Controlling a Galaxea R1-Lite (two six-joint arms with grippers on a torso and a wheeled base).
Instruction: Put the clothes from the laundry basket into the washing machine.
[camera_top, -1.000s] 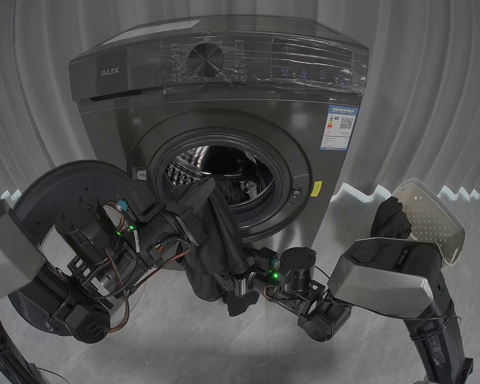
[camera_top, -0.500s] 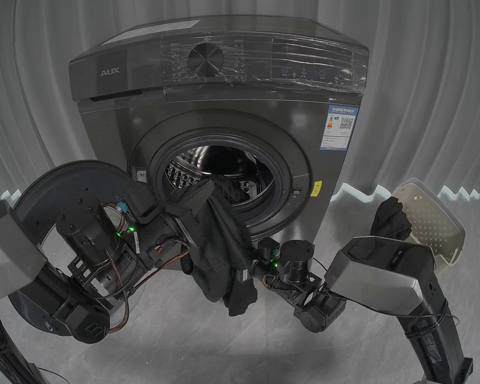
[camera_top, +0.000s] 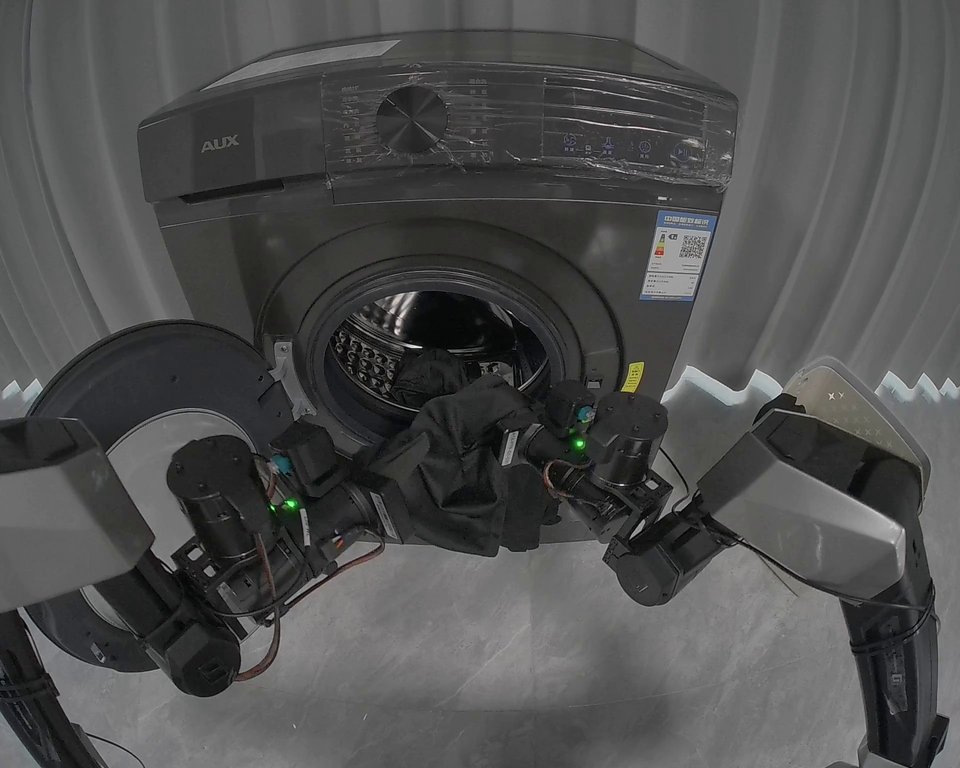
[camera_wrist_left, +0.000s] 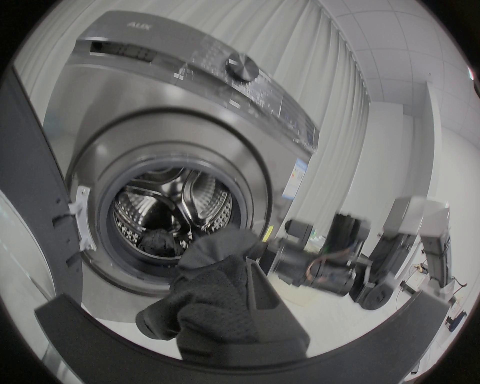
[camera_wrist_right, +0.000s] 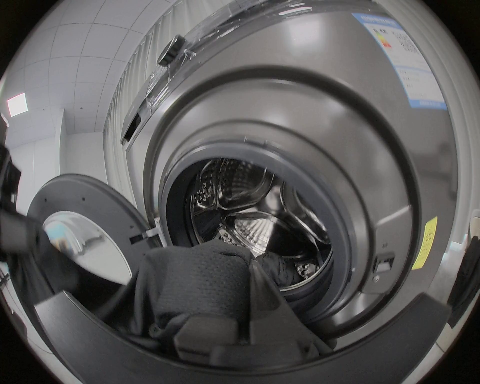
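- Across the middle of the head frame, my left gripper (camera_top: 405, 472) and right gripper (camera_top: 512, 447) are both clenched on a crumpled black fabric garment (camera_top: 465, 480). Each holds one end, but the lower part trails below the opening.
- Left of centre, the round grey door (camera_top: 150, 380) stands swung wide, leaving the way clear.
- Beyond, the garment's top reaches the lip of the grey front-loading washing machine (camera_top: 440, 230). I judge it is not yet inside.
- Deeper, dark clothes (camera_top: 430, 368) lie in the steel drum (camera_top: 365, 350).
- At the right edge sits the pale perforated laundry basket (camera_top: 865, 395).

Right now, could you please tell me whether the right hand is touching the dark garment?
Touching. The right wrist view shows the dark garment bunched in the right hand, with no gap between them.
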